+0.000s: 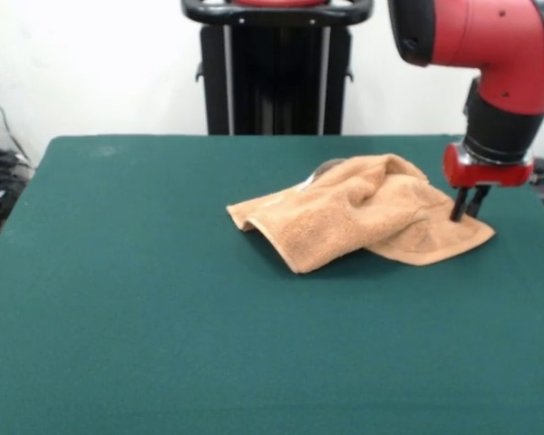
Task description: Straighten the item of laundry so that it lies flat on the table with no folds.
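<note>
- Towel (363,213) lies rumpled, folded over itself, on the green counter (163,317), right of centre.
- Fingers (467,207) close together, tips down on the towel's right corner; pinch unclear.

Towel (363,213) folds hide its underside; tool (465,216) grip unclear.

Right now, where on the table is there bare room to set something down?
The green table is bare along the whole near side in front of the crumpled towel, and across its left half. The crowded spot is right of centre, where the gripper stands on the towel's right edge.
</note>
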Tool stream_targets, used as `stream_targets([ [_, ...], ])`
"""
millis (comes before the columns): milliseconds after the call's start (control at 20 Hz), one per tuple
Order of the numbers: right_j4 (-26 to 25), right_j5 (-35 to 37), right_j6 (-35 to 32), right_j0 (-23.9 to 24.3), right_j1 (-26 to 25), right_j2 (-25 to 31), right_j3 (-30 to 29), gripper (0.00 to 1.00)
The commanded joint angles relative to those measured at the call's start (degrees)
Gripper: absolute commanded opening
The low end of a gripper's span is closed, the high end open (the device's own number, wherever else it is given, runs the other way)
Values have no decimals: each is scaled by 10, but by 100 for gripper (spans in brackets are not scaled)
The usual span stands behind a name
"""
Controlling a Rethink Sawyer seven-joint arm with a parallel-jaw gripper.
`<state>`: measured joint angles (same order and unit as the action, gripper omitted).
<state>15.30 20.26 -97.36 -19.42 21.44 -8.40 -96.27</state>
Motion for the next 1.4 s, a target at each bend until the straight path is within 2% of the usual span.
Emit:
stream_targets([
  [50,49,-21,-142,-9,-17,116,-28,0],
  [400,67,-35,-148,-8,-22,141,-21,0],
  [700,63,-51,-132,-4,-31,151,-8,0],
  [800,49,-60,-111,10,-38,158,-5,0],
  [1100,4,-76,-70,38,-59,129,2,0],
  [1400,-50,-60,-26,90,-32,108,-24,0],
])
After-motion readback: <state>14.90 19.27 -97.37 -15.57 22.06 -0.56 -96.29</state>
